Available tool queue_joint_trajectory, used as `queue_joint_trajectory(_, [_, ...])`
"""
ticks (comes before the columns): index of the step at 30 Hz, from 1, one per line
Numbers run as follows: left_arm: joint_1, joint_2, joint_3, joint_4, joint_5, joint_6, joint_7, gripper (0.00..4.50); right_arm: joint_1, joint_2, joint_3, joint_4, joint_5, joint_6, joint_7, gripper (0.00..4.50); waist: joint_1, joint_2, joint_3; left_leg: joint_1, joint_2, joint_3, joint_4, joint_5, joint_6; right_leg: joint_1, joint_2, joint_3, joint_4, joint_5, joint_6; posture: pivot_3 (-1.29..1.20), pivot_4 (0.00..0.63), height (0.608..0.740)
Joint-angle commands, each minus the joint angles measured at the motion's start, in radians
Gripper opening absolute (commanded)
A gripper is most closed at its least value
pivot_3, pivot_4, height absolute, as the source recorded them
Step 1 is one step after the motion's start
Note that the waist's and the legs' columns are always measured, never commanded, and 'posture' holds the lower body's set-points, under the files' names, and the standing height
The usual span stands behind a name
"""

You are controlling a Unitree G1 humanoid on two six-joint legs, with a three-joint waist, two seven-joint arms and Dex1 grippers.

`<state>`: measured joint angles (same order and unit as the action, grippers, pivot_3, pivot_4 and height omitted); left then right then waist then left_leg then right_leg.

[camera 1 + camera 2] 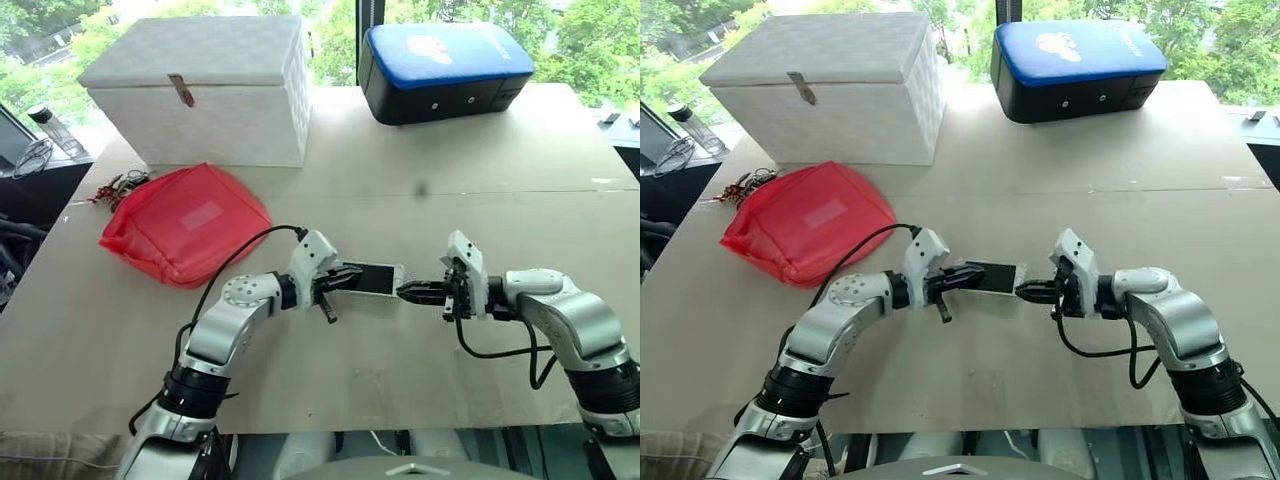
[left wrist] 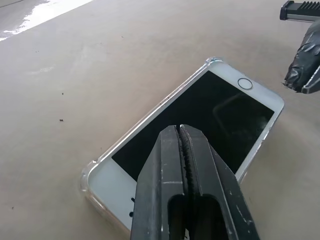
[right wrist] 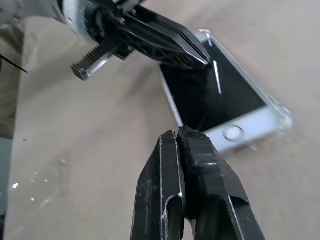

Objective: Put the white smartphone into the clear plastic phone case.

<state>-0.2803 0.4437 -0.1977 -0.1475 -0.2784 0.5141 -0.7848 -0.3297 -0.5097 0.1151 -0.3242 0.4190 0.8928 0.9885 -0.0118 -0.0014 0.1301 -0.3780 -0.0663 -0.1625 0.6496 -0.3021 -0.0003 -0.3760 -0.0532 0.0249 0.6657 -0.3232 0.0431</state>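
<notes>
The white smartphone [image 2: 200, 120] lies face up on the table, black screen showing, only partly inside the clear plastic phone case [image 2: 90, 173], whose raised rim and rounded corners show along its far side. It sits between my two grippers [image 1: 376, 278]. My left gripper [image 1: 348, 276] is shut, and its tips are over the phone's left end, above the screen [image 2: 179, 131]. My right gripper [image 1: 408, 292] is also shut and holds nothing. Its tips are just off the phone's right end, by the home button [image 3: 181, 132]. I cannot tell whether either gripper touches the phone.
A red mesh pouch [image 1: 185, 225] lies to the left, with a bunch of keys [image 1: 120, 185] behind it. A white lidded box [image 1: 200, 90] stands at the back left and a blue-topped black case [image 1: 445, 70] at the back right.
</notes>
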Motion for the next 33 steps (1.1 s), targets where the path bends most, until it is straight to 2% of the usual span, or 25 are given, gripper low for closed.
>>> queue_joint_trajectory(1, [0.036, 0.012, -0.031, 0.022, 0.02, 0.01, -0.01, 0.07, -0.043, -0.005, 0.071, 0.02, -0.037, -0.017, -0.044, 0.0, -0.001, 0.0, 0.0, 0.0, 0.0, 0.0, 0.001, 0.0, 0.0, 0.0, 0.0, 0.0, 0.002, 0.0, 0.0, 0.0, 0.15, 0.74])
queue_joint_trajectory(8, [0.058, 0.013, -0.037, -0.007, 0.021, 0.006, -0.003, 0.07, -0.078, -0.115, 0.291, 0.165, -0.184, -0.083, -0.009, 0.0, 0.002, 0.0, -0.001, 0.001, -0.001, 0.0, 0.002, 0.0, 0.0, 0.001, 0.0, 0.0, 0.003, 0.0, 0.0, 0.0, 0.15, 0.74])
queue_joint_trajectory(11, [0.062, 0.011, -0.039, -0.017, 0.021, 0.011, 0.003, 0.07, -0.102, -0.115, 0.331, 0.234, -0.202, -0.083, -0.009, 0.0, 0.001, -0.001, -0.001, 0.004, -0.001, -0.001, 0.003, 0.0, 0.0, 0.003, 0.0, -0.001, 0.003, 0.0, 0.0, 0.0, 0.15, 0.74])
queue_joint_trajectory(15, [0.065, 0.009, -0.039, -0.031, 0.019, 0.021, 0.011, 0.07, -0.124, -0.12, 0.38, 0.31, -0.232, -0.083, 0.008, 0.0, 0.001, -0.001, -0.002, 0.019, 0.0, -0.001, 0.0, 0.0, 0.0, 0.017, 0.0, 0.0, 0.001, 0.0, 0.0, 0.0, 0.15, 0.74])
queue_joint_trajectory(22, [0.068, 0.009, -0.037, -0.041, 0.016, 0.03, 0.017, 0.07, -0.15, -0.086, 0.416, 0.397, -0.24, -0.062, 0.002, 0.0, 0.0, -0.005, -0.011, 0.022, 0.0, -0.001, 0.0, 0.0, 0.0, 0.02, 0.0, -0.001, 0.001, 0.0, 0.0, 0.0, 0.15, 0.74])
queue_joint_trajectory(25, [0.076, 0.015, -0.029, -0.051, 0.013, 0.027, 0.016, 0.07, -0.125, -0.066, 0.365, 0.384, -0.222, -0.093, -0.029, 0.0, 0.0, -0.006, -0.012, 0.027, 0.0, -0.001, -0.001, 0.0, 0.0, 0.025, 0.0, 0.0, 0.0, 0.0, 0.0, 0.0, 0.15, 0.74])
queue_joint_trajectory(28, [0.094, 0.013, 0.001, -0.066, -0.004, -0.006, 0.014, 0.07, -0.074, -0.004, 0.221, 0.324, -0.158, -0.163, -0.089, 0.0, -0.001, -0.005, -0.011, 0.032, 0.0, -0.002, -0.003, -0.001, 0.001, 0.031, 0.0, -0.001, -0.002, 0.0, 0.0, 0.0, 0.15, 0.74])
queue_joint_trajectory(31, [0.11, -0.059, 0.101, -0.097, -0.083, -0.117, 0.031, 0.07, -0.048, 0.137, -0.016, 0.235, -0.079, -0.289, -0.252, 0.0, -0.001, -0.003, -0.003, 0.032, 0.0, -0.002, -0.005, 0.0, 0.0, 0.03, 0.0, 0.0, -0.002, 0.0, 0.0, 0.0, 0.15, 0.74])
queue_joint_trajectory(33, [0.106, -0.092, 0.152, -0.109, -0.138, -0.116, 0.042, 0.07, -0.034, 0.153, -0.078, 0.162, -0.047, -0.308, -0.269, 0.0, -0.001, 0.002, 0.005, 0.024, 0.0, -0.001, -0.003, 0.0, 0.0, 0.022, 0.0, 0.0, -0.001, 0.0, 0.0, 0.0, 0.15, 0.74])
